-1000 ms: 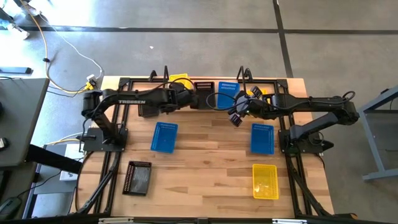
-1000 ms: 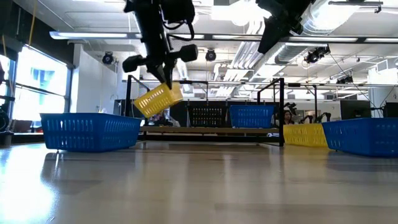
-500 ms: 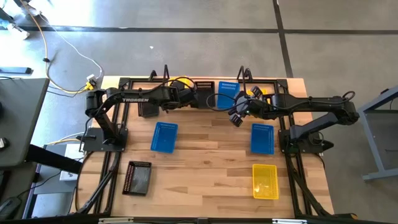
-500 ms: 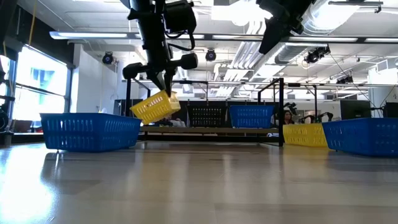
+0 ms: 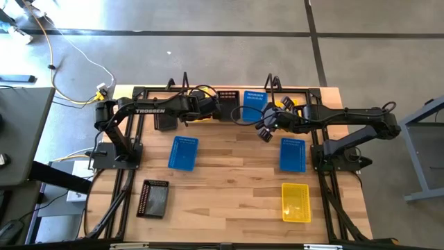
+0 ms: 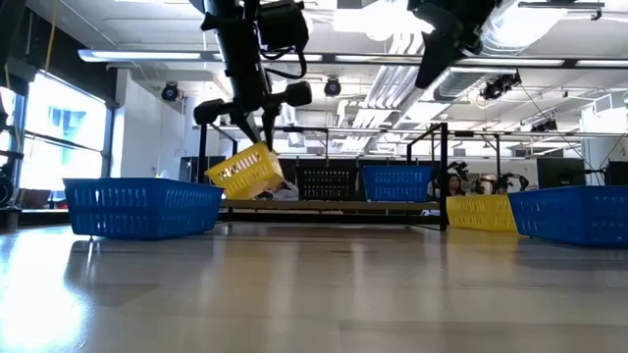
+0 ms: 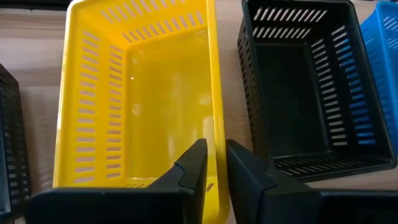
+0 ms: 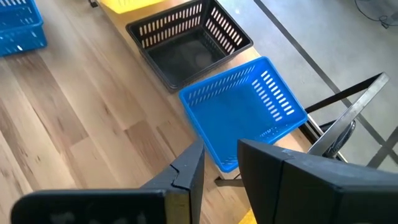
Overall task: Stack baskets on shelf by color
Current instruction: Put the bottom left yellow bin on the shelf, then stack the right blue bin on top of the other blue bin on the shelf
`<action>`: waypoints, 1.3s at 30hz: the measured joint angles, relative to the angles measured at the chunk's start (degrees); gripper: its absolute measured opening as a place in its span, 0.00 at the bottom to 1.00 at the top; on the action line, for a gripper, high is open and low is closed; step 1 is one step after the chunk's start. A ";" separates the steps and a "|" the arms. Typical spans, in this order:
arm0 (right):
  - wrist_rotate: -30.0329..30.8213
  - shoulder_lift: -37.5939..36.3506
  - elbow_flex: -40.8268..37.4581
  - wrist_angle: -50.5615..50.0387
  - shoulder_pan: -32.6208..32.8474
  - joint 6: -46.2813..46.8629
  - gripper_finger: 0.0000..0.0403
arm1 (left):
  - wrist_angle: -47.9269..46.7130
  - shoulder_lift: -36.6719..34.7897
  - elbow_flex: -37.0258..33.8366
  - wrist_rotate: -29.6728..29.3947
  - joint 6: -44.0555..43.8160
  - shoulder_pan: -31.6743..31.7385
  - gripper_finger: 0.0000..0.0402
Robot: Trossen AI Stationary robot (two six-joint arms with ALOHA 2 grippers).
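My left gripper (image 5: pixel 207 109) is over the left part of the shelf (image 6: pixel 334 206) at the table's far edge, shut on a yellow basket (image 7: pixel 137 106). That basket hangs tilted just above the plank in the low view (image 6: pixel 245 172). A black basket (image 7: pixel 305 93) and a blue basket (image 5: pixel 254 101) stand on the shelf to its right, and another black basket (image 5: pixel 163 121) is on its left. My right gripper (image 5: pixel 263 130) hovers open and empty on the near side of the blue basket (image 8: pixel 242 112). My left gripper pinches the yellow basket's long side wall (image 7: pixel 216 134), the one next to the black basket, with one finger inside the basket and one outside. The fingers come from above, pointing down. The basket hangs tilted; whether its low corner (image 6: pixel 277 186) touches the plank I cannot tell.
On the table lie two blue baskets (image 5: pixel 184 153) (image 5: pixel 292 154), a yellow one (image 5: pixel 295 201) and a black one (image 5: pixel 154 198). Another yellow basket (image 5: pixel 286 104) sits behind my right arm. The shelf's upright wire loops (image 5: pixel 186 81) (image 5: pixel 272 83) stand beside the stacks.
My left gripper has moved down, carrying the yellow basket lower over the shelf plank. The basket has stayed tilted. My right gripper has kept almost still.
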 joint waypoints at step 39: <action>-9.75 0.00 0.00 -3.66 0.04 0.14 0.21 | 0.64 0.31 3.05 1.48 10.75 -0.63 0.22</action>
